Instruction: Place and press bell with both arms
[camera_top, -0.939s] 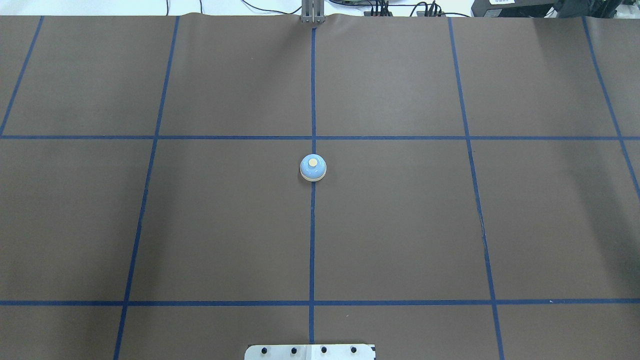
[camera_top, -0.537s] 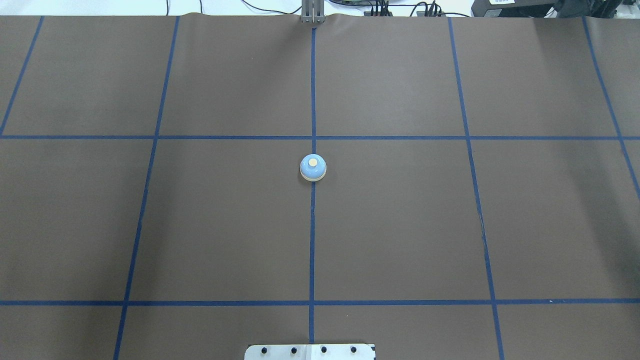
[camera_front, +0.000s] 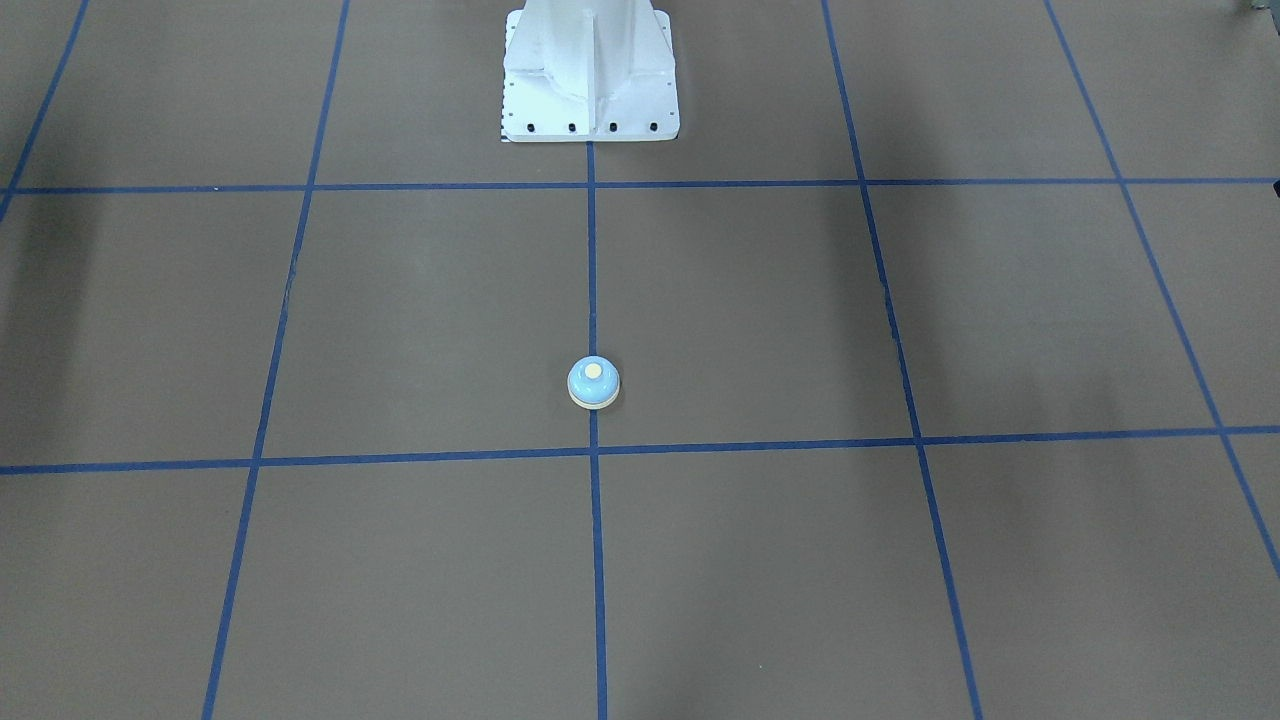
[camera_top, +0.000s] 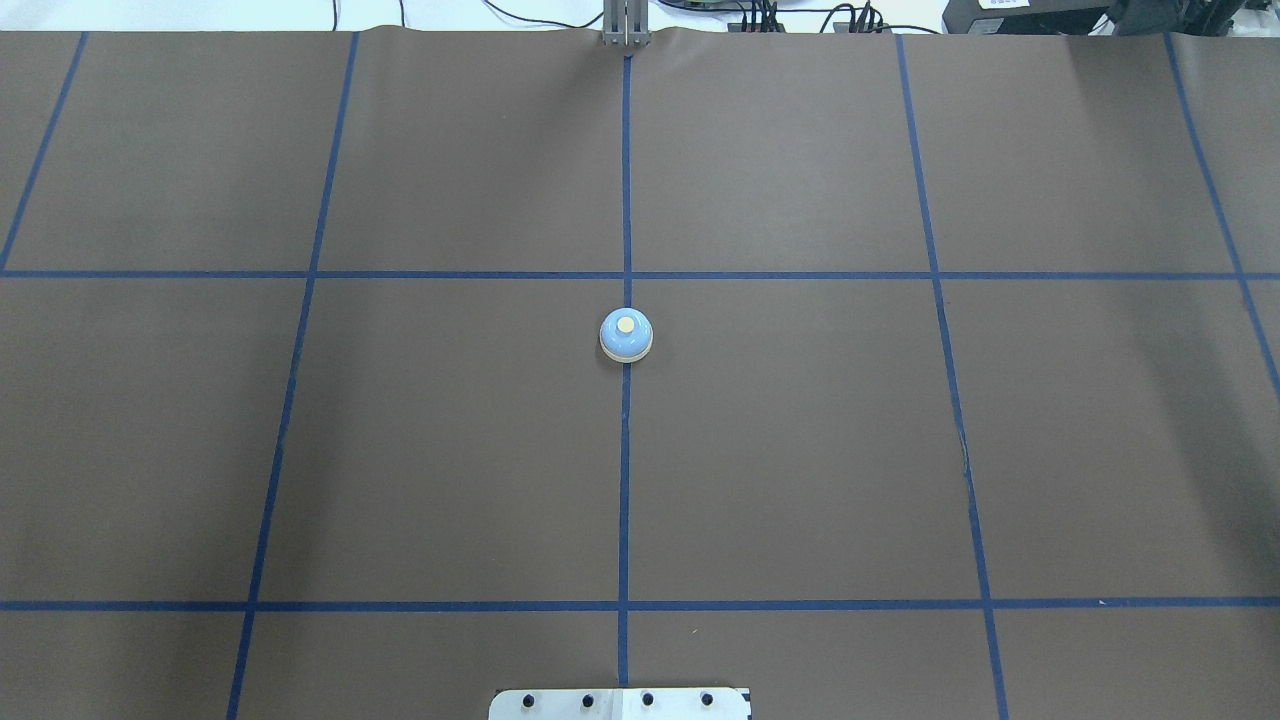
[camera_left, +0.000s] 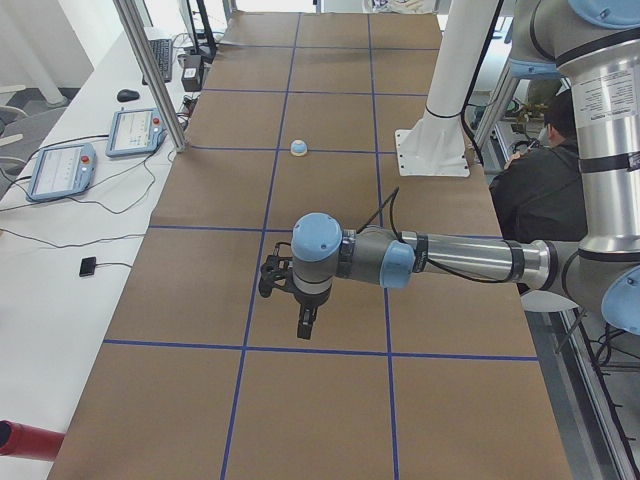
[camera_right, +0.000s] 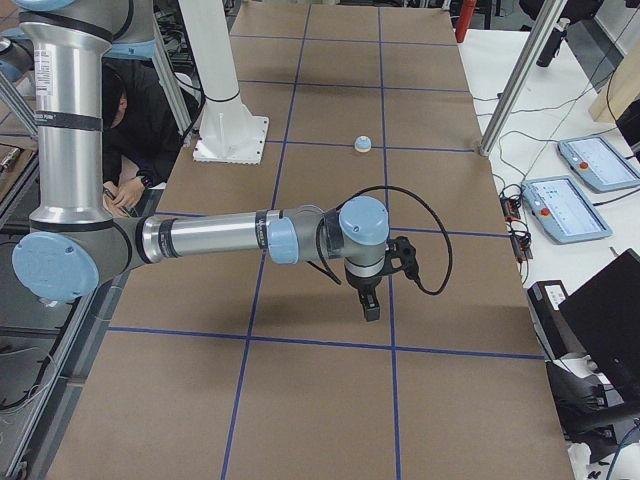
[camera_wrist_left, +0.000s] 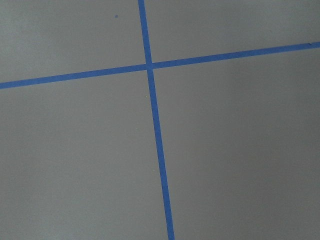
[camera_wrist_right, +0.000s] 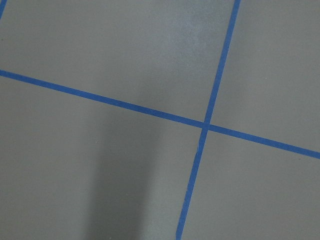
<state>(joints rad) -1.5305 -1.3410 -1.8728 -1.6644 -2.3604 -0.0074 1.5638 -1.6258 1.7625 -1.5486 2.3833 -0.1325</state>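
Note:
The small light-blue bell (camera_top: 626, 335) with a cream button stands upright on the middle blue tape line of the brown table; it also shows in the front-facing view (camera_front: 593, 383), the left view (camera_left: 298, 148) and the right view (camera_right: 363, 143). Neither arm is in the overhead or front-facing view. My left gripper (camera_left: 305, 325) points down over the table's left end, far from the bell. My right gripper (camera_right: 368, 305) points down over the right end, also far from it. I cannot tell whether either is open or shut. Both wrist views show only tape lines.
The white bolted pedestal (camera_front: 590, 70) stands at the robot's edge of the table. A seated person (camera_left: 545, 180) is beside the robot base. Control tablets (camera_left: 60, 170) and a metal post (camera_left: 150, 70) stand along the far side.

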